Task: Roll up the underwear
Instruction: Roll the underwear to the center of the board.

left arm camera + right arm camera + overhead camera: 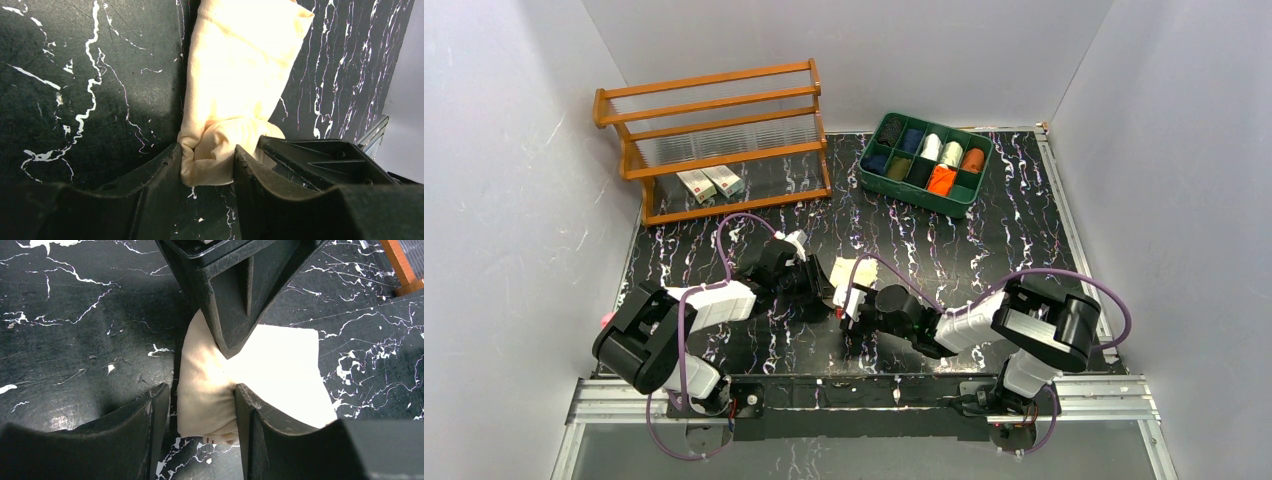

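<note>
The pale tan underwear [856,270] lies on the black marbled table, partly rolled at its near end. My left gripper [824,282] comes in from the left, and in its wrist view it [207,165] is shut on the bunched rolled end of the underwear [240,75]. My right gripper [852,297] straddles the same rolled edge [205,390] from the near side. It [201,395] is open: one finger [247,405] touches the cloth and the other [155,405] stands just off it. A bright orange underwear [941,180] sits in the green tray.
The green compartment tray [914,197] at the back right holds several dark, white and orange rolls. A wooden rack [714,140] stands at the back left with two small boxes [709,183] on its lowest shelf. White walls close in the table.
</note>
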Motion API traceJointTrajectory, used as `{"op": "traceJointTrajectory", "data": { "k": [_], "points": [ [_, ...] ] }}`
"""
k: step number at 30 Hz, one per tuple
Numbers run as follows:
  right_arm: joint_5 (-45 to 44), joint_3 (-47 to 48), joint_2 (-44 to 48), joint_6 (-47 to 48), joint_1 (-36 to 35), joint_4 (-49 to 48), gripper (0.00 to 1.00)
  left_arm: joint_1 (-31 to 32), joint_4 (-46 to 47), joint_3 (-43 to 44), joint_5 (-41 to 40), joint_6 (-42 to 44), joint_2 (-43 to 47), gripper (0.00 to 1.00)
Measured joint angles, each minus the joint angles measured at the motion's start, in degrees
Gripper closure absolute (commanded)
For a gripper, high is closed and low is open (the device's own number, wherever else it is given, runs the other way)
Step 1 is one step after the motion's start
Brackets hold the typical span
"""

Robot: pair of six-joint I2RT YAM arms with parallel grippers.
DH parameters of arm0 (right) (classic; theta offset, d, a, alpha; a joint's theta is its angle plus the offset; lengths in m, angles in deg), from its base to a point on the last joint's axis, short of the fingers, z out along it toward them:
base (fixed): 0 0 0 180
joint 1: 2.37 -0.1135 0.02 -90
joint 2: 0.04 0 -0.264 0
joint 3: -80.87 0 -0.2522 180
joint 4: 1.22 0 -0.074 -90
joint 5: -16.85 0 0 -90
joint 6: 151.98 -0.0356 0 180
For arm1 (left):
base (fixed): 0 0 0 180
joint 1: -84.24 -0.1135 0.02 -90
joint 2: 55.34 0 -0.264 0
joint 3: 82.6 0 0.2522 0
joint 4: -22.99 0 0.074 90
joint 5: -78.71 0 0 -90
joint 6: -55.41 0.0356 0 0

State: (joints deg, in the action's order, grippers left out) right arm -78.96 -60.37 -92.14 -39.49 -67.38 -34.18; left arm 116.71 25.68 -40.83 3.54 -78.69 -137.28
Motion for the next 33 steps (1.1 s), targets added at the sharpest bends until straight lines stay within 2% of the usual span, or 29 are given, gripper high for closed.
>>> {"op": "traceJointTrajectory", "data": {
  "k": [4,10,13,16,19,25,28,30,33],
  "points": [
    [-0.38,0.04,-0.31,0.54,0.01,-0.38,0.52,0.00,0.00,0.00,0.00,0.03,-0.01,0.59],
    [-1.68,1.11,-1.54,1.57,0.02,-0.68,0.60,-0.01,-0.03,0.00,0.00,0.24,-0.01,0.58],
    [-1.81,1.45,-2.42,1.73,0.01,-1.55,0.69,-0.12,-0.08,0.01,-0.02,0.23,0.02,0.56],
    [-1.58,1.55,-3.10,1.63,0.00,-2.70,0.81,-0.23,-0.33,0.02,-0.33,0.36,0.37,0.50],
    [-0.90,1.54,-3.27,1.03,0.09,-3.32,0.85,-0.92,-0.94,0.02,-0.42,0.39,1.15,0.44],
    [4.41,1.44,-3.25,-3.38,2.34,-4.40,0.86,-2.57,-2.59,0.00,-0.44,0.38,2.46,0.41],
    [6.93,0.67,-3.18,-6.68,3.54,-5.92,0.84,-2.80,-2.94,0.04,-0.46,0.52,2.56,0.43],
    [8.38,-0.31,-3.05,-8.92,4.03,-7.57,0.77,-2.80,-3.07,0.19,-0.44,0.87,2.42,0.46],
    [9.94,-1.52,-2.96,-11.83,4.38,-9.54,0.59,-2.97,-3.20,0.65,-0.43,1.60,1.55,0.53]
  ]
}}
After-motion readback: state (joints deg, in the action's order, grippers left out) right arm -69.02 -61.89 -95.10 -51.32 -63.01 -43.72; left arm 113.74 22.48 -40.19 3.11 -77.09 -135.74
